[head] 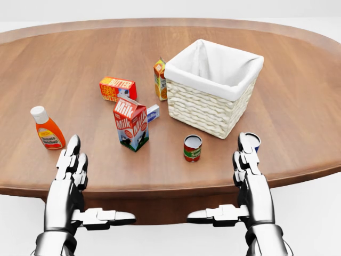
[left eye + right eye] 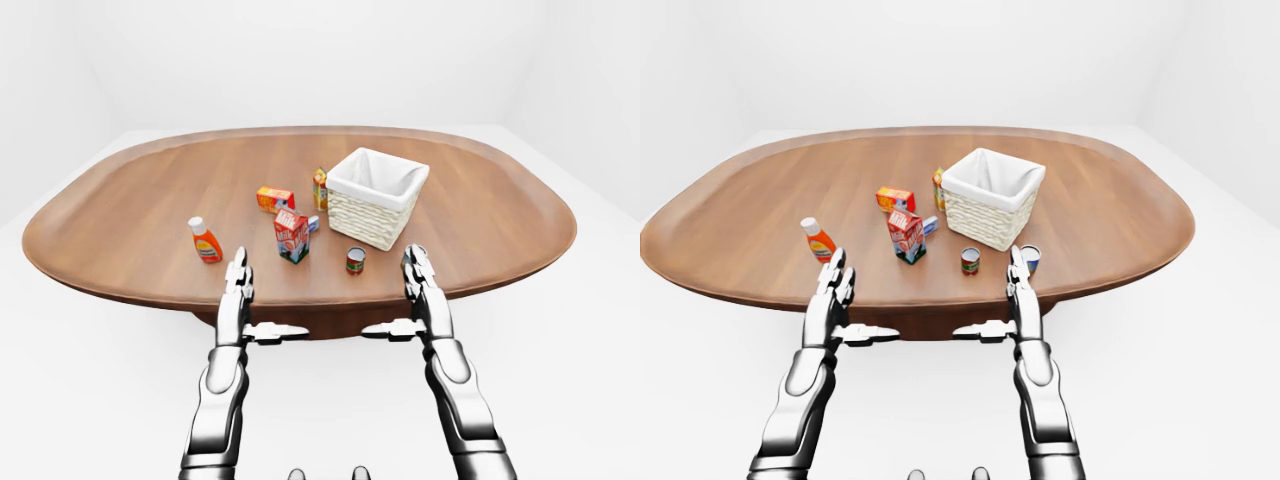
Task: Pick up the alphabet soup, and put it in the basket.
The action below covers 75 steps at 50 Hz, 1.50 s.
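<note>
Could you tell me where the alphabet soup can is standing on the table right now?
In the head view the alphabet soup can stands upright at lower right, just behind the right hand's fingertips.

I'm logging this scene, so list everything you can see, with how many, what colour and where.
Table: one, brown wood, oval, fills the head view.
Basket: one, pale wicker, white lining, right of centre.
Red can: one, red, upright below the basket.
Blue can: one, blue and white, by the right fingertips.
Milk carton: one, red and white, centre.
Butter box: one, orange, above the milk.
Small carton: one, orange, beside the basket's left wall.
Sauce bottle: one, orange, white cap, far left.
Left hand: silver, open, empty.
Right hand: silver, open, empty.
</note>
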### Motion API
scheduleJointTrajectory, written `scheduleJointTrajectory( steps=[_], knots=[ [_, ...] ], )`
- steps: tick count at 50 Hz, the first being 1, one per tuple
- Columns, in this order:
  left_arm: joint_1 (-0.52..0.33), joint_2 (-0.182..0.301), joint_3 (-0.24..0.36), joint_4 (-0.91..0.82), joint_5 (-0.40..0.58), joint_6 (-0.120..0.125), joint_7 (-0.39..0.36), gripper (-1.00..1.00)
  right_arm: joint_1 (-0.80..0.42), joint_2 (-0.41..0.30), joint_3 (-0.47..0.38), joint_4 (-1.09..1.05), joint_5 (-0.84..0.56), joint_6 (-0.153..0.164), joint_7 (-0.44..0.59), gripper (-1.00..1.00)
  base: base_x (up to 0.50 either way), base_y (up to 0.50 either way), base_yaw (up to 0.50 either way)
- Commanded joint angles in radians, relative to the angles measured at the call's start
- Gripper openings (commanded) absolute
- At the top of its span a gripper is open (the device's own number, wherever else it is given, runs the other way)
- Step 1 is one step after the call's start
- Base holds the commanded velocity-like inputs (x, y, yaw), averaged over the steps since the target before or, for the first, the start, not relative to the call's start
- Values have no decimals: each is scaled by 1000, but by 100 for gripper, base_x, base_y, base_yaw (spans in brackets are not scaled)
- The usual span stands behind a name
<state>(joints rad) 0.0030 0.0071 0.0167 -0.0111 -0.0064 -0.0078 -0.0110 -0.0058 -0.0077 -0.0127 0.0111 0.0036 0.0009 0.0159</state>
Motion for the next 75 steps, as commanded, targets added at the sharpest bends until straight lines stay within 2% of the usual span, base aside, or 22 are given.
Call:
scheduleJointTrajectory(
  steps=[1, 4, 6, 9, 10, 11, 14, 15, 22, 23, 28, 31, 34, 37, 38, 46, 52, 55, 56, 57, 58, 75],
  knots=[
    [5, 13, 33, -30, -17, -17, -15, 100, -19, -10, -19, 38, 17, -4, 38, 100, 0, 0, 0],
    [5, 13, 33, -30, -17, -17, -15, 100, -19, -10, -19, 38, 18, -4, 38, 100, 0, 0, 0],
    [8, 13, 39, -57, -30, 1, -14, 100, -22, -11, -18, 39, 17, -1, 39, 100, 0, 0, 0],
    [-2, 15, 51, -40, -53, -12, -21, 100, -21, -11, -16, 35, 15, 1, 39, 100, 0, 0, 0],
    [2, 16, 52, -58, -57, 4, -18, 100, -23, -11, -17, 46, 15, -7, 40, 100, 0, 0, 0],
    [0, 17, 57, -63, -67, 10, -20, 100, -23, -10, -14, 35, 13, 5, 39, 100, 0, 0, 0],
    [-13, 19, 67, -46, -80, 0, -16, 100, -21, -9, -14, 27, 13, 12, 36, 100, 0, 0, 0],
    [-16, 23, 73, -53, -89, 12, -14, 100, -22, -10, -15, 31, 14, 9, 38, 100, 0, 0, 0],
    [-21, 26, 79, -57, -98, 20, -9, 100, -27, -11, -18, 50, 16, -4, 39, 100, 0, 0, 0],
    [-21, 27, 83, -69, -104, 29, -7, 100, -28, -11, -18, 52, 16, -4, 39, 100, 0, 0, 0],
    [-24, 32, 87, -77, -97, 18, 1, 100, -27, -11, -18, 53, 18, -5, 39, 100, 0, 0, 0],
    [-24, 32, 90, -94, -100, 29, 2, 100, -27, -11, -17, 53, 17, -4, 38, 100, 0, 0, 0],
    [-29, 36, 104, -129, -120, 65, 9, 100, -29, -12, -18, 55, 15, -3, 36, 100, 0, 0, 0],
    [-29, 37, 105, -134, -118, 68, 11, 100, -29, -12, -19, 57, 15, -4, 36, 100, 0, 0, 0],
    [-33, 41, 119, -163, -140, 95, 13, 100, -32, -12, -20, 64, 16, -8, 36, 100, 0, 0, 0],
    [-86, 67, 163, -136, -174, 95, 32, 100, -32, -12, -23, 67, 18, -2, 27, 100, 0, 0, 0],
    [-103, 83, 169, -126, -170, 94, 41, 100, -27, -11, -21, 51, 21, 9, 25, 100, 0, 0, 0],
    [-116, 92, 182, -113, -181, 95, 42, 100, -27, -10, -20, 55, 24, 2, 29, 100, 0, 0, 0],
    [-117, 93, 181, -109, -170, 83, 47, 100, -29, -11, -21, 60, 25, -1, 30, 100, 0, 0, 0],
    [-117, 93, 181, -109, -170, 82, 47, 100, -29, -11, -21, 60, 25, -2, 30, 100, 0, 0, 0],
    [-117, 95, 182, -118, -176, 95, 46, 100, -29, -12, -22, 65, 26, -7, 32, 100, 0, 0, 0],
    [-150, 124, 219, -141, -206, 95, 55, 100, -30, -11, -23, 63, 35, -7, 34, 100, 0, 0, 0]
  ],
)
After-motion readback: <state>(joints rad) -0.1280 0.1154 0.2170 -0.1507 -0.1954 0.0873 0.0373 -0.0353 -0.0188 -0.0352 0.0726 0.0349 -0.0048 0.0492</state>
